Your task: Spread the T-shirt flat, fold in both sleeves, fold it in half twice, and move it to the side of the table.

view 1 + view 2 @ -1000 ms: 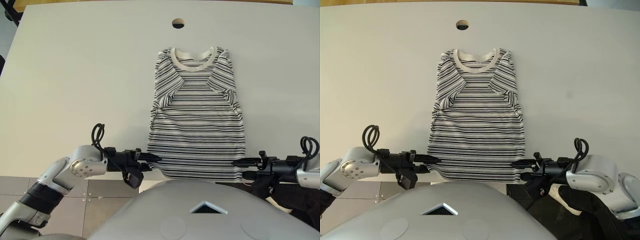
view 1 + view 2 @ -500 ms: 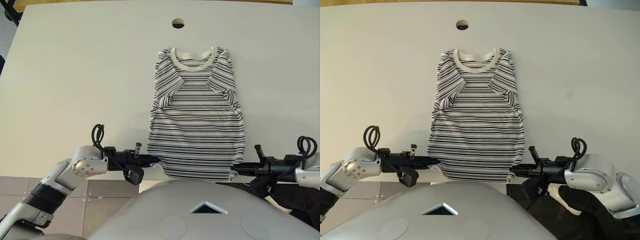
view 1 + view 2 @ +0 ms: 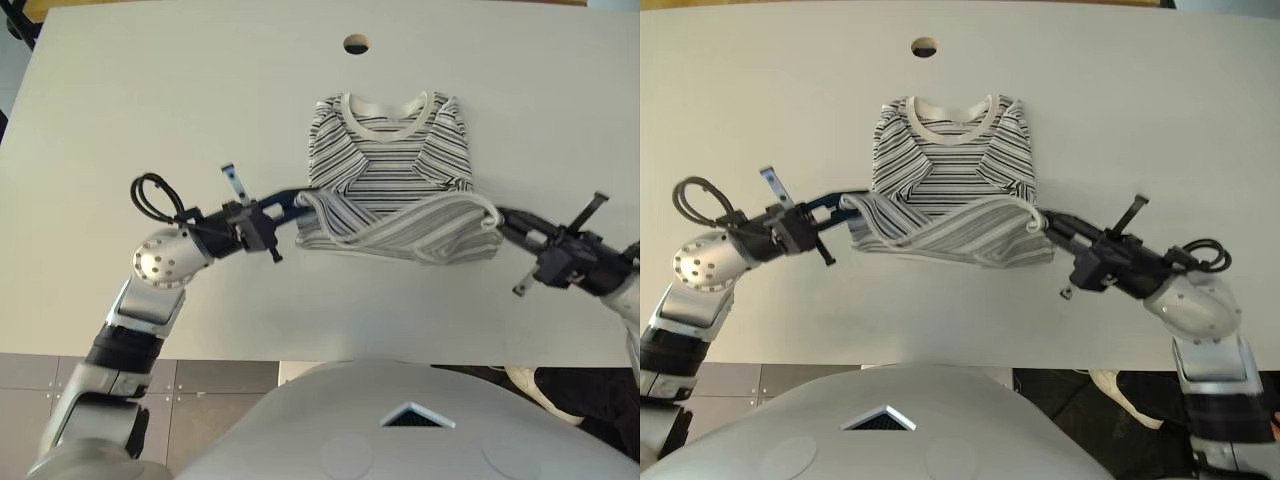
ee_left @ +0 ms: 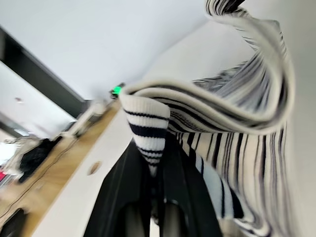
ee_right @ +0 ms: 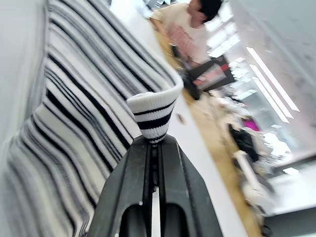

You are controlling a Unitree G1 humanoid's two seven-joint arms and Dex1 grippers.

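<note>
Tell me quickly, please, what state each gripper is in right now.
Left gripper: shut on the T-shirt, pinching its lifted hem corner.
Right gripper: shut on the T-shirt, pinching the other hem corner.

Middle of T-shirt (image 3: 385, 150) hidden under raised hem, left hand (image 3: 301, 199) tips buried in cloth

The left hand (image 3: 300, 198) and right hand (image 3: 497, 214) have clamped the bottom corners of the T-shirt (image 3: 390, 150). They have carried them from the frame's lower edge to mid-frame, lifting the hem (image 3: 400, 238) over the shirt's middle.
</note>
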